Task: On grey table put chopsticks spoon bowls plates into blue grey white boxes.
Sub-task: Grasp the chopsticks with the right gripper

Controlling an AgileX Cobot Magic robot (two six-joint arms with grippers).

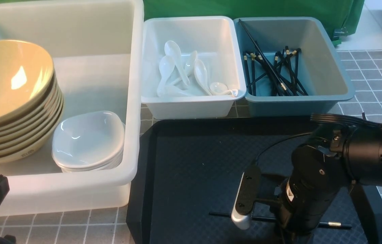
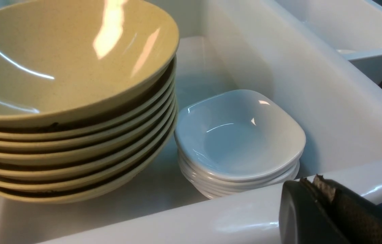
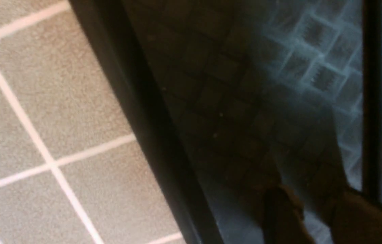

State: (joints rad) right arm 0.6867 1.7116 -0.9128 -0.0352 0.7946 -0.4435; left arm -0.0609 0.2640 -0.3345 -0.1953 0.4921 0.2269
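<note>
Nearest, left gripper (image 2: 309, 186), fingers closed, by the rim of the white tub (image 2: 238, 217) of bowls (image 2: 76, 84) and plates (image 2: 241, 135); black tray (image 1: 191, 159), left side open, bears a chopstick (image 1: 335, 224) by the right gripper's (image 3: 316, 200) parted fingers; white box (image 1: 191, 108) holds spoons (image 1: 173, 56); blue-grey box (image 1: 289, 106), chopsticks (image 1: 262, 54).

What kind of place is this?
Perhaps a dish-sorting station, maybe a test setup: stacked tan bowls in a big tub, spoons in a white bin, and a robot arm over a black tray.
</note>
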